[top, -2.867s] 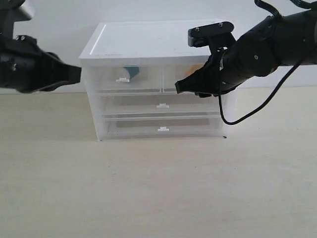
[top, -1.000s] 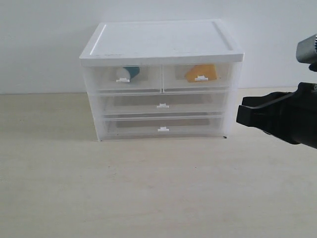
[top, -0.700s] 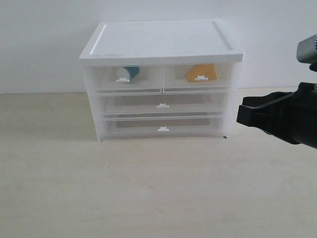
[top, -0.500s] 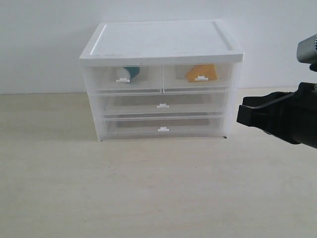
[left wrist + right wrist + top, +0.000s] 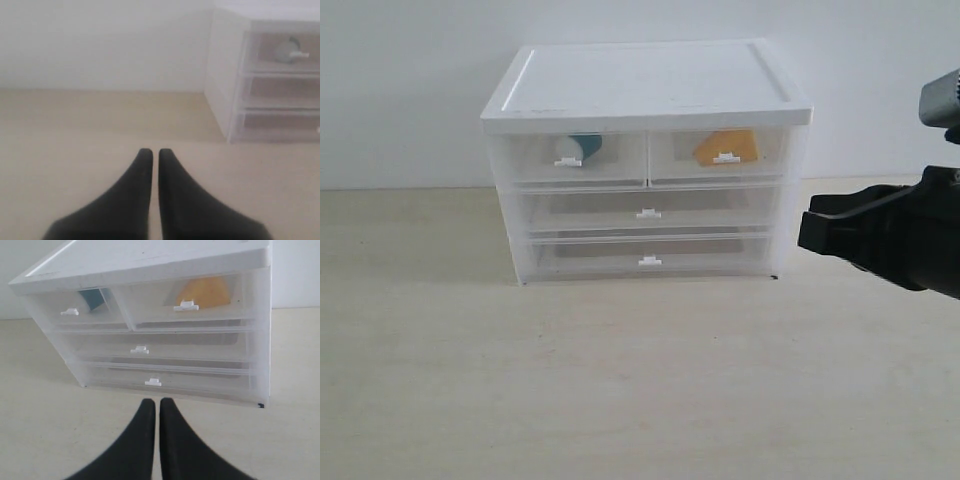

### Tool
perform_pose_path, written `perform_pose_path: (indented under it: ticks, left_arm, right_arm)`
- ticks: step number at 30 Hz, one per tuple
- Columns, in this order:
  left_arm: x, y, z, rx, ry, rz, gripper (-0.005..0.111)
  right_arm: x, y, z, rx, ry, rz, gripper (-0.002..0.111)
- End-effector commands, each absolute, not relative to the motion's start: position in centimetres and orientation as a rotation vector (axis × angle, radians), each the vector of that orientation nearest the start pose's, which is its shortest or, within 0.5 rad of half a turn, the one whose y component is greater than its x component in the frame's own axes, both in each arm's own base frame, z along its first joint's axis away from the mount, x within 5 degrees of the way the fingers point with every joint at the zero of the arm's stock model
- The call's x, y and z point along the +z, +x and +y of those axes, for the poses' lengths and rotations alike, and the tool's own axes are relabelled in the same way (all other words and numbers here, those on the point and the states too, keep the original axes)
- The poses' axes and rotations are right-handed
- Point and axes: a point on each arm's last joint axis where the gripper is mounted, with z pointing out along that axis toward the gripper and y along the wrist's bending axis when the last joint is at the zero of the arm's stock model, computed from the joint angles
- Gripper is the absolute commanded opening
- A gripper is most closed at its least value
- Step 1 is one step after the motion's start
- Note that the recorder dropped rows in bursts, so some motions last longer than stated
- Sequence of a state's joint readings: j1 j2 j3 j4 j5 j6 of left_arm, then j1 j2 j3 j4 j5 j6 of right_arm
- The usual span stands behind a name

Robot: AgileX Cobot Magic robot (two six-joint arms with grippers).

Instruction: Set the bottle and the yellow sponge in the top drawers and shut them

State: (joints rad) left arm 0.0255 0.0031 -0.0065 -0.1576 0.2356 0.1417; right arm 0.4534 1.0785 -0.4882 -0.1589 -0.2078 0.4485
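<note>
Bottle: we count one bottle (image 5: 585, 146). It lies inside the left of the top drawers (image 5: 525, 160), behind the clear front. We see it as a teal patch with some white.
Yellow sponge: we count one yellow sponge (image 5: 725, 146). It sits inside the right top drawer, just behind its handle.
Top drawers: we count two, side by side under the white top. Both are pushed in flush with the front.
Writing: we can read none. The bottle's teal label shows through the plastic, but any print on it is too blurred to make out.
Drawer unit: we see one drawer unit (image 5: 640, 85) with two full-width drawers (image 5: 580, 212) below the top pair. Both of these are shut.
Tab handles: we count four white tab handles (image 5: 648, 213), one on each drawer.
Right gripper: the right gripper (image 5: 804, 230) hangs to the right of the unit and clear of it. Its fingers are pressed together on nothing.
Left gripper: the left gripper (image 5: 151, 151) appears only in its wrist view. Its fingers are pressed together and empty, above the table (image 5: 620, 380), with the unit off to one side.
Change: about three seconds ago both arms were up against the unit, the right one in front of the sponge's drawer. Now the left is out of the exterior view and the right is back at the edge. We see no difference from a second ago.
</note>
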Motion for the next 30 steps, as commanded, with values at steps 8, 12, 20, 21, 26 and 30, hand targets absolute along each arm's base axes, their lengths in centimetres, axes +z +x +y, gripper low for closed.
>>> perform_pose_path:
  ticks: [8, 12, 20, 21, 26, 30]
  left_arm:
    - [18.13, 5.33, -0.25, -0.057, -0.051, 1.837, 0.004]
    - [18.13, 5.33, -0.25, -0.057, -0.051, 1.837, 0.004]
    - [18.13, 5.33, -0.25, -0.057, -0.051, 1.837, 0.004]
    - [18.13, 5.33, -0.25, -0.057, -0.051, 1.837, 0.004]
    - [18.13, 5.33, -0.25, -0.057, -0.051, 1.837, 0.004]
    - [18.13, 5.33, -0.25, -0.057, -0.051, 1.837, 0.004]
  right_arm:
    - [26.42, 19.38, 9.69, 0.541, -0.177, 1.881, 0.000]
    - [26.42, 19.38, 9.69, 0.541, -0.177, 1.881, 0.000]
    - [26.42, 19.38, 9.69, 0.541, -0.177, 1.881, 0.000]
    - [26.42, 19.38, 9.69, 0.541, -0.177, 1.881, 0.000]
    - [26.30, 19.35, 9.68, 0.482, -0.255, 1.878, 0.000]
    - [25.91, 19.26, 9.55, 0.356, -0.407, 1.885, 0.000]
